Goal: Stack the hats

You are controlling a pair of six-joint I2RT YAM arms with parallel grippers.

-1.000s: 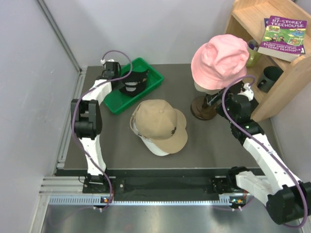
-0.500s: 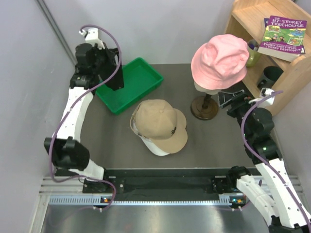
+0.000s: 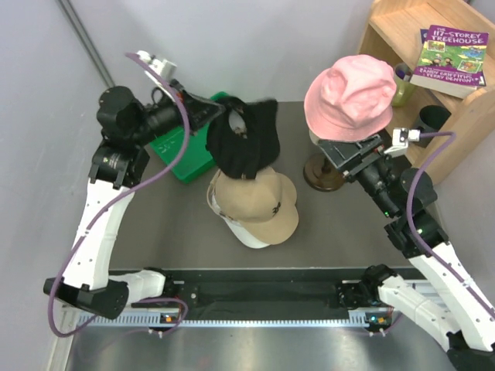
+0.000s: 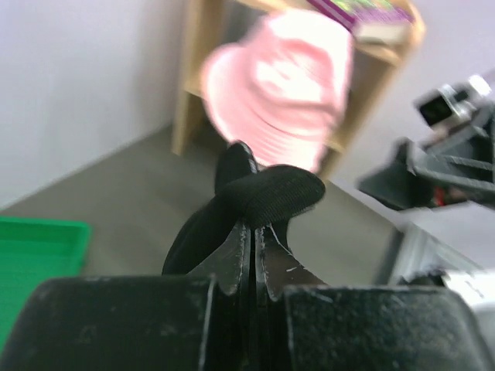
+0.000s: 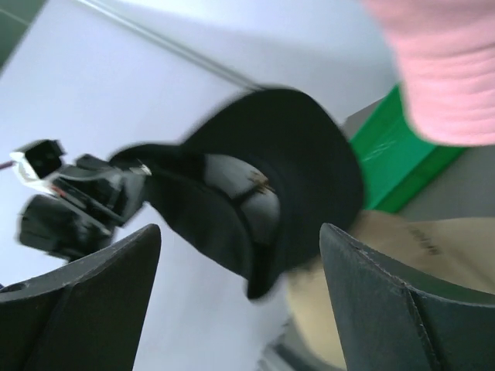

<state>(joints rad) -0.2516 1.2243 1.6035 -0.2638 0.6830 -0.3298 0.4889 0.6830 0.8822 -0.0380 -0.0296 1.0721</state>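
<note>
Four caps in all, one of them off the table. Pinched tight in the left gripper (image 4: pixel 251 241), jaws pressed together on a fold of fabric: the black cap (image 3: pixel 244 141), hanging in the air with its crown drooping, just past the green tray (image 3: pixel 193 164) and above the far edge of the tan cap (image 3: pixel 261 199); touching it or not, impossible to tell. Lying flat on the table (image 3: pixel 178 224) between the two arms, the tan cap, seated on a white cap (image 3: pixel 249 235) with only the white peak and rim showing at the near side. Perched up on the wooden stand (image 3: pixel 323 175) to the right, the pink cap (image 3: pixel 349 94), beside a shelf (image 3: pixel 456 116) with a book (image 3: pixel 448 56). Spread wide and holding nothing, the right gripper (image 3: pixel 349 151), just beneath the pink cap's edge, close beside the stand, facing the black cap.
</note>
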